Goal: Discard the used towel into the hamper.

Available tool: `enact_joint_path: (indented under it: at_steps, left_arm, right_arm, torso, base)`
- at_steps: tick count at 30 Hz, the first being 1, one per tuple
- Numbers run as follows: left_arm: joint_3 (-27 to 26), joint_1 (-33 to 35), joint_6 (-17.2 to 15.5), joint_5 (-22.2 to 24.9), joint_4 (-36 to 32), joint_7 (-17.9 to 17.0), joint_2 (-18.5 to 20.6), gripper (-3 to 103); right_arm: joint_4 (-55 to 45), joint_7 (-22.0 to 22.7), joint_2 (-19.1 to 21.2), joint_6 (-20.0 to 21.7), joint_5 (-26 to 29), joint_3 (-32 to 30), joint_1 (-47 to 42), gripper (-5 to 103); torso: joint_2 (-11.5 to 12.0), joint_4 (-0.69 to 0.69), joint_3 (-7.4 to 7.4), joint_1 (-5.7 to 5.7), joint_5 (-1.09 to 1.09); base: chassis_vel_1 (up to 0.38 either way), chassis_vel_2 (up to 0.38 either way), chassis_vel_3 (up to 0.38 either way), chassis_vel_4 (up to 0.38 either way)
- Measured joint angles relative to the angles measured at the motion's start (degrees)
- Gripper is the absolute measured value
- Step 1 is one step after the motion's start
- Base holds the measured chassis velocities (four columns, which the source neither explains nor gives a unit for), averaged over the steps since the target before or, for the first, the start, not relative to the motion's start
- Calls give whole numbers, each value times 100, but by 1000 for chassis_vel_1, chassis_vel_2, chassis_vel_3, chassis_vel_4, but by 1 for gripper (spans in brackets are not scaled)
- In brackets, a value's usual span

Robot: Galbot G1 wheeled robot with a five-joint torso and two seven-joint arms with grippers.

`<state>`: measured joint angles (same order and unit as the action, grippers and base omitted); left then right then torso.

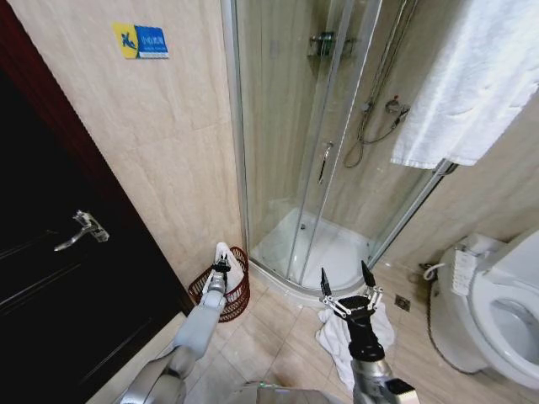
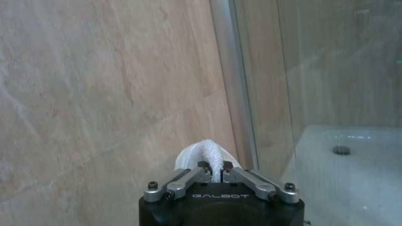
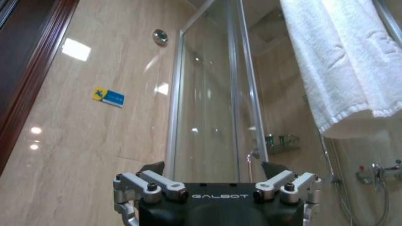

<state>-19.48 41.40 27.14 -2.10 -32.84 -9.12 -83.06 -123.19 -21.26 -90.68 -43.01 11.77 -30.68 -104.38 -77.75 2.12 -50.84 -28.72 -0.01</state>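
the glass-walled corner shower stall (image 1: 328, 143) with its curved white tray takes up the middle of the head view from 12 o'clock down to the centre, and its chrome door frame stands just to the 3 o'clock side of the hamper. a dark wooden door (image 1: 59, 278) with a silver lever handle fills the 9 o'clock side, and the beige tiled wall (image 1: 168, 143) between door and shower carries a small blue and yellow sign (image 1: 141, 40). a white ceramic toilet (image 1: 497, 311) sits at 4 o'clock, and a large white terry towel (image 1: 472, 76) hangs from a rail at 1 o'clock. a crumpled white towel on the floor (image 1: 337, 337) lies at 5 o'clock, between the shower tray and the toilet, under the right arm. the small round dark red-brown wire hamper (image 1: 226, 295) stands on the floor at 7 o'clock, tucked close to the wall, between the door and the shower's edge, with bare beige floor tile (image 1: 278, 337) open only toward 5 o'clock. the left gripper (image 1: 221, 266) hangs right over the hamper's mouth, jaws pressed together on a fold of white used towel (image 2: 207, 153) that rises past the fingertips and hangs into the basket. the right gripper (image 1: 347, 286) is raised above the floor towel at 5 o'clock, pointing up toward the shower, its two black fingers (image 1: 325, 282) spread wide apart and holding nothing.
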Motion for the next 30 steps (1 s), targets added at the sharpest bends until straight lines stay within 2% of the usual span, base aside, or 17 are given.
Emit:
enact_joint_path:
  at_steps: [7, 25, 30]
  left_arm:
    - [-43, 39, 80, -66, 156, 13, -7, 5]
    - [-58, 36, 136, -213, 389, 11, -79, 5]
    - [-125, -79, 183, -239, 666, -111, -208, 5]
  right_arm:
    - [82, -169, 8, -56, 112, 14, 9, 100]
    - [167, -224, 46, -323, 120, -5, -11, 100]
    - [141, -185, 46, -314, 63, -16, -30, 100]
  torso:
    - [0, 1, 0, 1, 1]
    - [0, 0, 0, 0, 0]
    - [0, 0, 0, 0, 0]
  base:
    - [-6, 7, 8, -6]
    - [-44, 38, 39, -40]
    - [-36, 56, 40, -51]
